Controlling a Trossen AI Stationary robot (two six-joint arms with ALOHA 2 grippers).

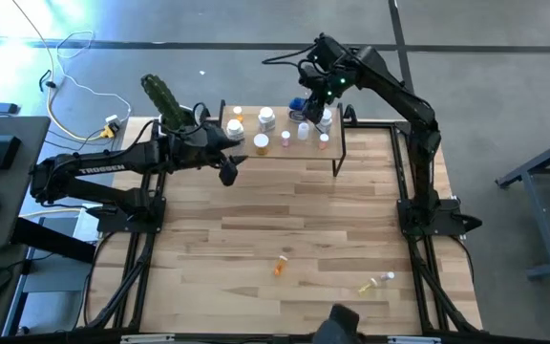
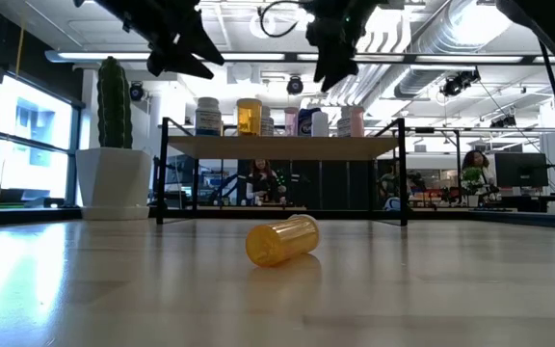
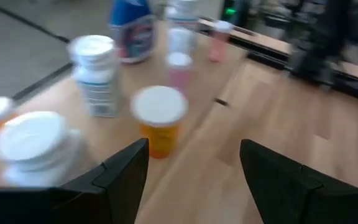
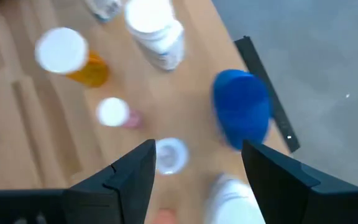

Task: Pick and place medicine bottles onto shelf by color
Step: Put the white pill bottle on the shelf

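Note:
The shelf point(image 1: 294, 148) stands at the table's far edge, carrying several medicine bottles: white ones point(image 1: 267, 118), an orange one point(image 1: 261, 143), small pink ones point(image 1: 285, 139) and a blue one point(image 4: 241, 115). An orange bottle point(image 1: 281, 265) lies on its side on the table near the near edge point(image 2: 282, 241). A yellowish bottle point(image 1: 377, 283) lies to its right. My left gripper point(image 1: 229, 170) hovers open off the shelf's left front corner, facing the orange bottle point(image 3: 160, 121). My right gripper point(image 1: 313, 107) hangs open above the shelf's right part point(image 4: 197, 149), over the blue bottle and a pale small one point(image 4: 169, 155).
A white pot with a green cactus point(image 2: 114, 178) stands left of the shelf at the far left corner point(image 1: 160, 100). The shelf's black legs point(image 2: 162, 173) rise from the tabletop. Bare wooden tabletop point(image 1: 285, 210) lies between the shelf and the two fallen bottles.

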